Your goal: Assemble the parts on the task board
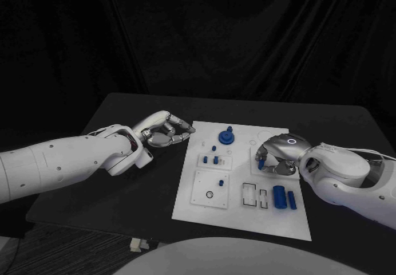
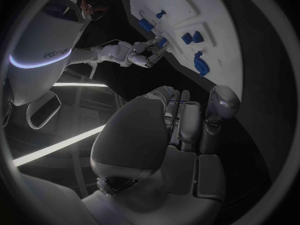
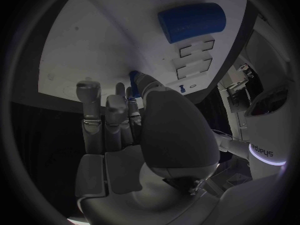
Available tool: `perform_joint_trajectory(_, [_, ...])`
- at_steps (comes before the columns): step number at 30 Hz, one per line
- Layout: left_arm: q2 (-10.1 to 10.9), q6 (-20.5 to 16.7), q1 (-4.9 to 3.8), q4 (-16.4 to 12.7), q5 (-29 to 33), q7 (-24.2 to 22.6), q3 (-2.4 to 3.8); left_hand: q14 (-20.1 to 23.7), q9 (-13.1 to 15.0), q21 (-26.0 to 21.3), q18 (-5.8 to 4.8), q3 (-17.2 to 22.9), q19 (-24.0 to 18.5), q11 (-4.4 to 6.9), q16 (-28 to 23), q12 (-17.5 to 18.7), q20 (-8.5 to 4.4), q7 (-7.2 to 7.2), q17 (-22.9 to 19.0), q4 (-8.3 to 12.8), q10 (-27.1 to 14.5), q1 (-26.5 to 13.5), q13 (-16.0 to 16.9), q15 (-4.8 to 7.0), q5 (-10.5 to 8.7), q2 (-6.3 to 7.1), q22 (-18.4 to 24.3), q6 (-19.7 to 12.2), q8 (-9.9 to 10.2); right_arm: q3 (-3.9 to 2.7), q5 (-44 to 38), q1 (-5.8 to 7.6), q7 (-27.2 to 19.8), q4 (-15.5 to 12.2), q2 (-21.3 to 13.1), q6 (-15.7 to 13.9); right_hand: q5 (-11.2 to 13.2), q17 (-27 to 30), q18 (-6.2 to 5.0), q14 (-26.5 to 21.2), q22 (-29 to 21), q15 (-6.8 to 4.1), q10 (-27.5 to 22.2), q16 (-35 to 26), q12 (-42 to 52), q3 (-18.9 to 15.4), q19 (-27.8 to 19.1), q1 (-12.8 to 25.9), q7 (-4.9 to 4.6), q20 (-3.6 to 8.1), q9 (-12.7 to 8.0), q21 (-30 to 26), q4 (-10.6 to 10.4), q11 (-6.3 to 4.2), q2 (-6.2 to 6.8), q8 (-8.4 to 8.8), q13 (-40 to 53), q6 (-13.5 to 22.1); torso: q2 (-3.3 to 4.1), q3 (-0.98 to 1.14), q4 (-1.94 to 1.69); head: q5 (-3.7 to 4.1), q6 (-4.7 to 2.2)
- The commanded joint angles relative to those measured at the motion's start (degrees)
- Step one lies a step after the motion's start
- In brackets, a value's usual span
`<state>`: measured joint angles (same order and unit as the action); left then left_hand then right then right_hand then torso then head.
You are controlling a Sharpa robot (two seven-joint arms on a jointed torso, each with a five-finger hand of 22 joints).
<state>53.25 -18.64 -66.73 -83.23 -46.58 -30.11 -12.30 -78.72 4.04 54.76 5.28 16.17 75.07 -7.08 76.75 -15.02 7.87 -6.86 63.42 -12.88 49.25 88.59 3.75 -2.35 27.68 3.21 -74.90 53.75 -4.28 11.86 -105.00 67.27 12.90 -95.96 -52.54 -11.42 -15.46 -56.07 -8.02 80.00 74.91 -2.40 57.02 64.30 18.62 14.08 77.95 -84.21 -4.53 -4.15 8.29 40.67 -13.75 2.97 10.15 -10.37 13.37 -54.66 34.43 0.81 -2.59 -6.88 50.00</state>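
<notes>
The white task board lies in the middle of the black table. My right hand hovers over its right side and pinches a small blue part between thumb and finger; the right wrist view shows that part at the fingertips. My left hand floats beside the board's far left edge, fingers curled in with nothing in them, as the left wrist view confirms. A round blue knob stands near the board's far edge. A thick blue cylinder and a slimmer one lie on the near right.
Two small blue blocks sit in an oblong plate left of the right hand. A small peg stands in the lower left plate. Rectangular slots lie beside the cylinders. Bare black table surrounds the board.
</notes>
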Motion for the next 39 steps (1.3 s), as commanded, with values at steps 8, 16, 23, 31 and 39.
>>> perform_joint_trajectory(8, [-0.1, 0.6, 0.15, -0.1, 0.2, -0.5, 0.05, 0.4, -0.1, -0.2, 1.02, 0.4, -0.4, -0.25, -0.2, 0.2, 0.12, -0.48, -0.1, 0.0, 0.2, 0.2, -0.1, -0.06, 0.23, -0.39, -6.6, 0.1, 0.2, -0.03, 0.4, -0.17, -0.8, 0.0, 0.1, 0.4, 1.7, 0.6, 0.64, -0.8, 5.4, 0.13, 0.2, -0.8, -1.1, 0.9, -0.6, -0.6, 1.09, 0.14, 0.0, -0.5, 0.1, 0.11, 0.78, 1.0, -0.6, 2.3, -0.01, -0.01, 0.02, -0.01, 0.0])
perform_joint_trajectory(16, [-0.1, 0.8, 0.2, -0.1, 0.2, -0.4, 0.05, 0.4, 0.0, -0.2, 1.02, 0.5, -0.4, -0.23, -0.2, 0.2, 0.17, -0.77, -0.1, 0.0, 0.3, 0.2, -0.1, -0.09, 0.26, -0.45, -6.6, 0.3, 0.2, -0.03, 0.4, -0.19, -1.0, -0.1, 0.1, -0.1, 1.1, 0.5, 0.65, -0.6, 5.4, -0.04, 1.9, -0.8, -0.8, 2.1, -0.5, -1.4, 0.78, 0.27, 1.5, -0.2, 0.8, -0.13, 0.27, -1.39, -0.6, -1.1, 0.0, 0.0, 0.02, 0.05, 0.0])
perform_joint_trajectory(23, [-0.1, 0.9, 0.22, -0.1, 0.2, -0.4, 0.05, 0.5, 0.0, -0.2, 1.04, 0.5, -0.5, -0.21, -0.2, 0.2, 0.2, -0.98, -0.1, 0.0, 0.3, 0.2, -0.1, -0.1, 0.26, -0.49, -6.6, 0.4, 0.1, -0.03, 0.4, -0.2, -1.3, -0.3, 0.0, -0.9, -0.2, 0.0, 0.75, -0.3, 5.6, -0.54, 4.9, -0.5, 0.5, 2.6, -0.2, -2.0, 0.55, 0.68, 4.1, 1.0, 2.3, -0.86, -0.35, -5.2, 0.0, -5.1, 0.0, 0.0, 0.01, -0.04, 0.0])
perform_joint_trajectory(31, [0.0, 0.9, 0.24, -0.1, 0.2, -0.4, 0.05, 0.5, 0.0, -0.2, 1.05, 0.5, -0.5, -0.2, -0.2, 0.2, 0.22, -1.08, -0.1, 0.0, 0.3, 0.2, -0.1, -0.1, 0.27, -0.5, -6.6, 0.5, 0.1, -0.03, 0.4, -0.2, -1.7, -1.0, -0.6, -2.3, -0.5, -0.2, 0.87, 0.0, 5.8, -0.9, 7.0, -0.4, 1.4, 3.0, 0.1, -2.2, 0.05, 1.03, 5.8, 2.0, 3.1, -1.4, -0.77, -7.19, 0.4, -6.8, 0.0, 0.0, 0.0, -0.28, 0.0])
perform_joint_trajectory(39, [-0.1, 1.0, 0.27, 0.0, 0.2, -0.3, 0.05, 0.6, 0.0, -0.3, 1.08, 0.5, -0.5, -0.19, -0.2, 0.2, 0.23, -1.15, -0.3, 0.0, 0.3, 0.2, -0.1, -0.1, 0.28, -0.5, -6.6, 0.6, 0.1, -0.05, 0.4, 0.23, -1.2, -3.2, -2.5, -3.5, -0.5, -0.1, 0.87, 0.0, 5.7, -0.91, 7.5, -0.5, 1.5, 3.1, 0.0, -2.3, 0.01, 1.07, 6.1, 2.0, 3.3, -1.45, -0.79, -7.49, 0.5, -7.1, 0.0, 0.0, 0.0, -0.75, 0.0])
